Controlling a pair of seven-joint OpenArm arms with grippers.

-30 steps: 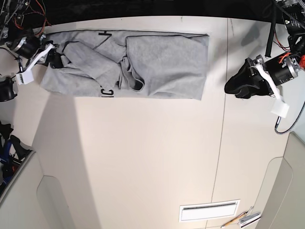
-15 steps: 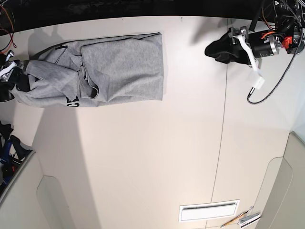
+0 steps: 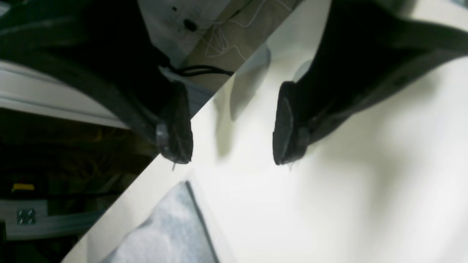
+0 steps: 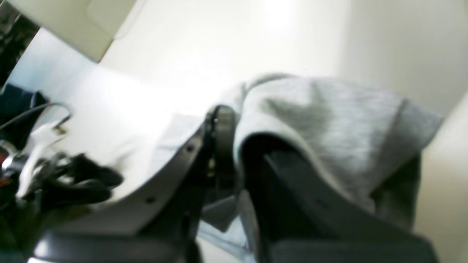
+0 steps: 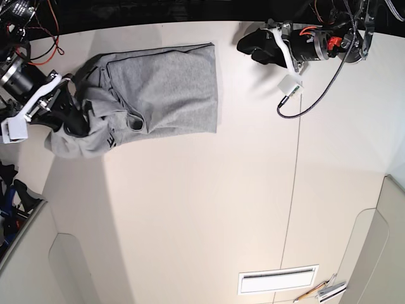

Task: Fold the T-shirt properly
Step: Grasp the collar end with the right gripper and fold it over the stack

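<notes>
The heather-grey T-shirt [image 5: 164, 88] lies at the table's far left, its right part flat and its left end bunched and lifted. My right gripper [image 5: 71, 120] is at that bunched left end, shut on the fabric. In the right wrist view grey cloth [image 4: 329, 120] drapes over the gripper [image 4: 237, 153] and hides one fingertip. My left gripper [image 5: 244, 45] hovers open near the far table edge, just right of the shirt's far right corner. In the left wrist view its fingers [image 3: 175, 124] stand wide apart with nothing between them, and the shirt corner [image 3: 164, 226] shows below.
A cable with a white tag [image 5: 290, 85] hangs from the left arm. A seam [image 5: 296, 164] runs down the table. A white slotted plate [image 5: 278, 280] and some pens [image 5: 323, 291] lie at the near edge. The far table edge [image 3: 161, 157] is right by the left gripper.
My right gripper has pulled the shirt's left end inward to the right and lifted it into a bunch. The left gripper has moved left along the far edge toward the shirt's corner.
</notes>
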